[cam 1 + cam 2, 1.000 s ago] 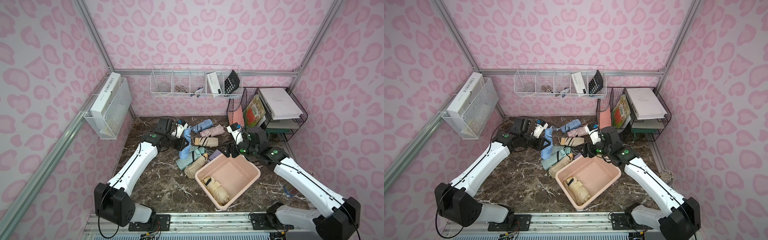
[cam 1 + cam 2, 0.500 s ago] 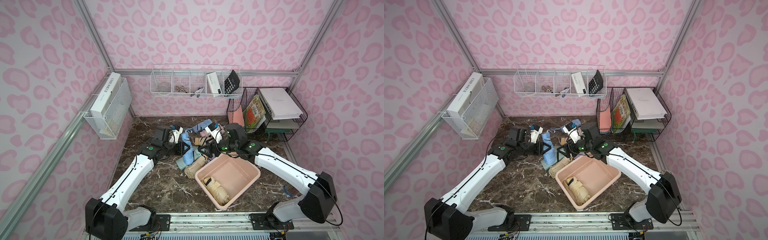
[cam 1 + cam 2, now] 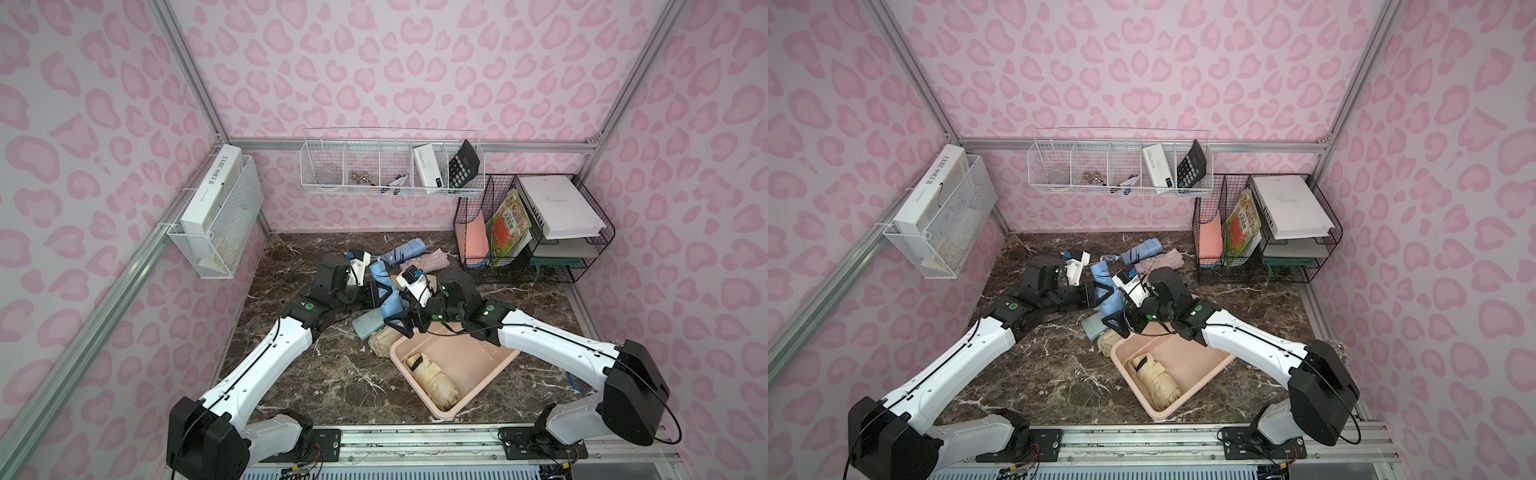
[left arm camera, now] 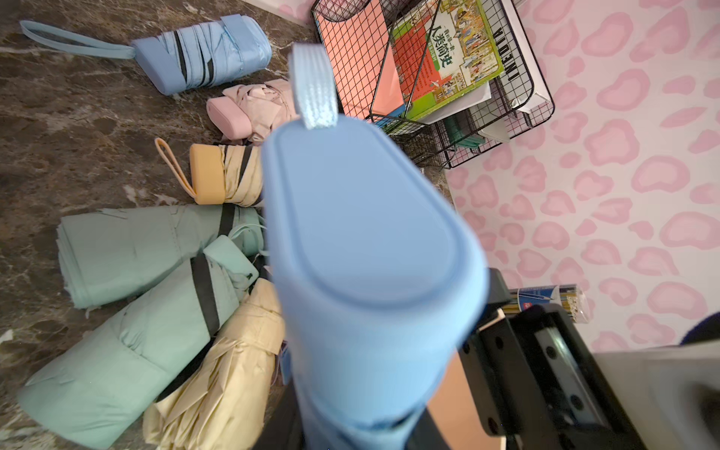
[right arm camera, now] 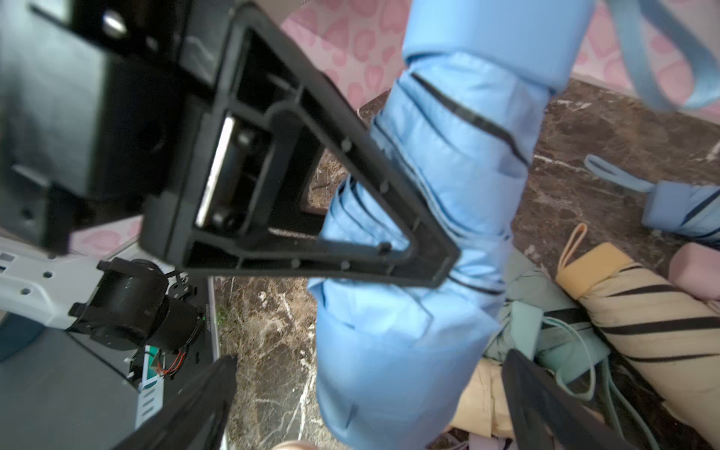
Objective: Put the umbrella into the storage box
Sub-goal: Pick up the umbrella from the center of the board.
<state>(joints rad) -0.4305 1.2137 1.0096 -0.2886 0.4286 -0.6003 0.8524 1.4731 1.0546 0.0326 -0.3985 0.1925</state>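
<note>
The light blue umbrella [image 3: 394, 311] hangs clear of the counter [image 3: 332, 374], just beyond the far corner of the storage box [image 3: 469, 361]. The left pincer [image 3: 381, 296] pinches it around the middle, and its handle end points away from the box. This looks like a handover. The right pincer [image 5: 370, 356] is spread wide with its jaws on either side of the umbrella's lower fabric end, so next it should press shut there before the left lets go. Both arms reach inward over the counter, and the right forearm passes above the box's far rim.
</note>
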